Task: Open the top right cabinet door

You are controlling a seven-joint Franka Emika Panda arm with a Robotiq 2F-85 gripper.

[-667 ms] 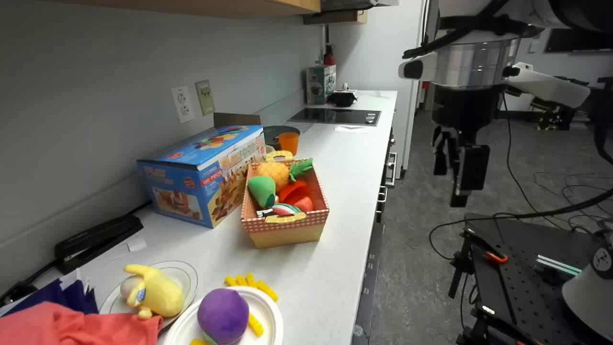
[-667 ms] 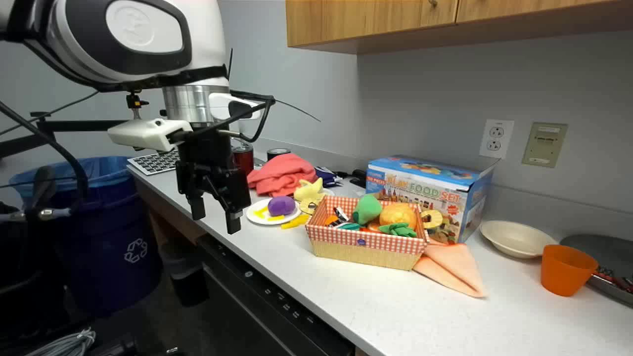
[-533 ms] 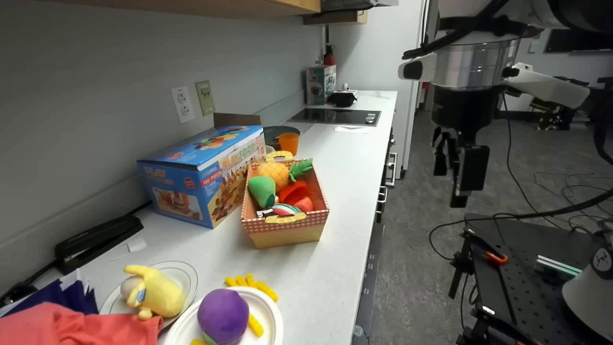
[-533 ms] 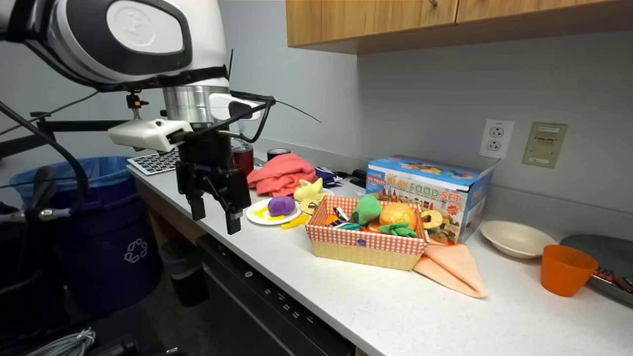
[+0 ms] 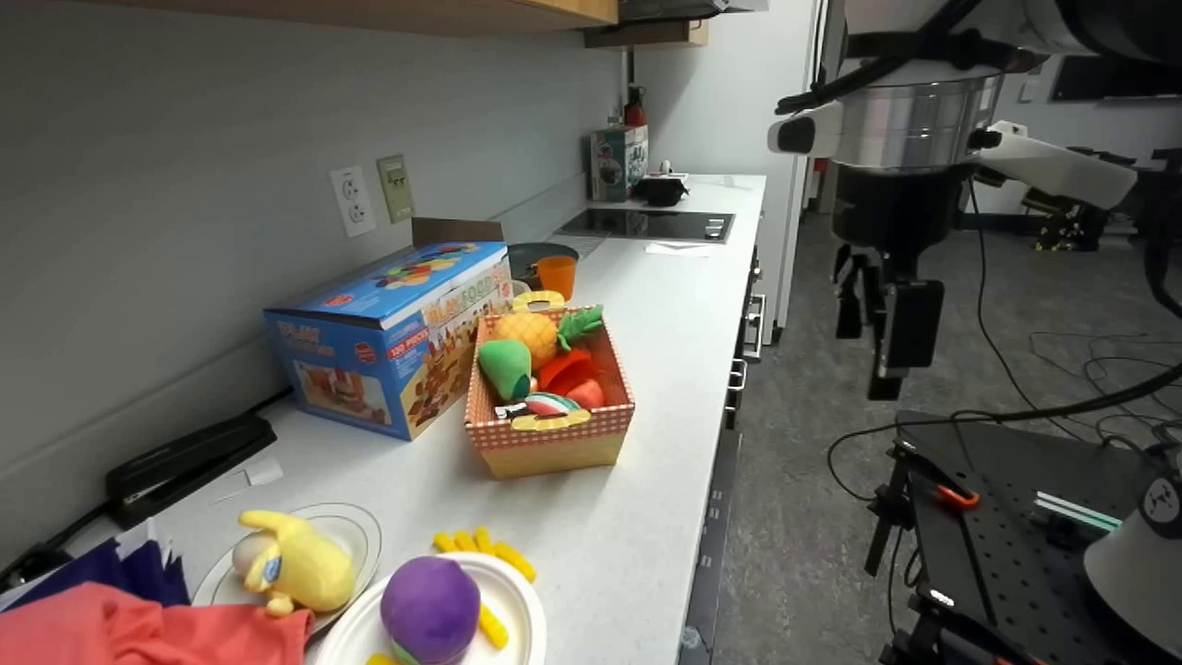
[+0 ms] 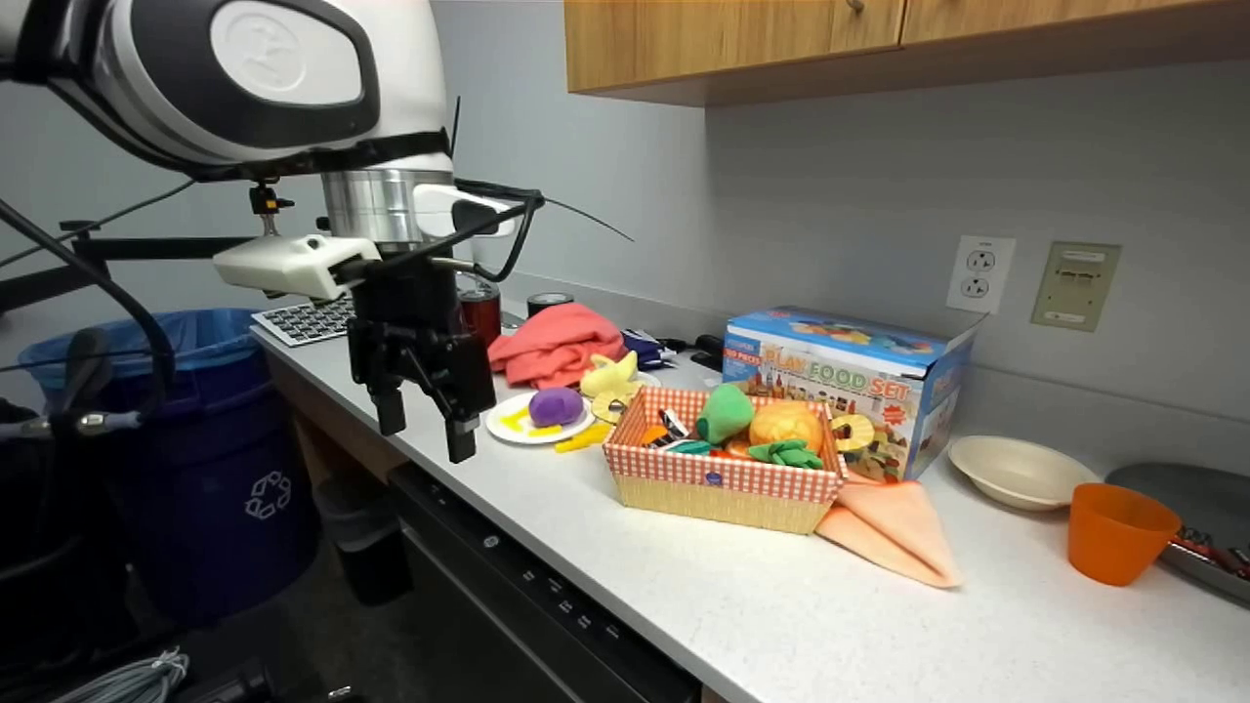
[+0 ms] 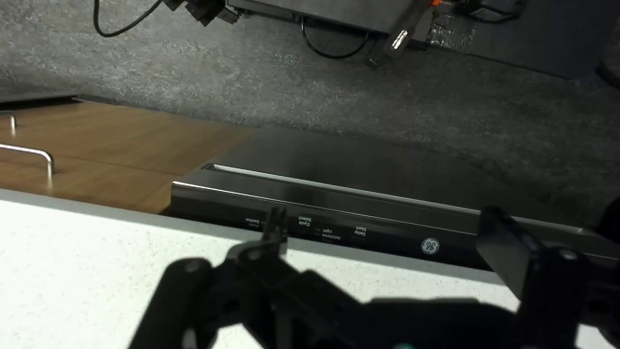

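The upper wooden cabinet shows at the top in an exterior view. Only the lower parts of its left door (image 6: 723, 39) and right door (image 6: 1016, 18) are in the picture, and both look shut. A small handle (image 6: 855, 5) sits at the lower right corner of the left door. No handle of the right door shows. The cabinet's underside (image 5: 369, 13) appears in an exterior view. My gripper points down, well below and away from the doors, near the counter's front edge. It is open and empty in both exterior views (image 6: 426, 430) (image 5: 868, 356) and in the wrist view (image 7: 385, 223).
A checked basket (image 6: 723, 498) of toy food, a blue play food box (image 6: 830, 361), an orange cup (image 6: 1118, 532) and a plate (image 6: 527, 434) with a purple toy stand on the counter (image 6: 703, 596). A dishwasher (image 7: 339, 194) lies under the counter edge. A blue bin (image 6: 215, 488) stands beyond.
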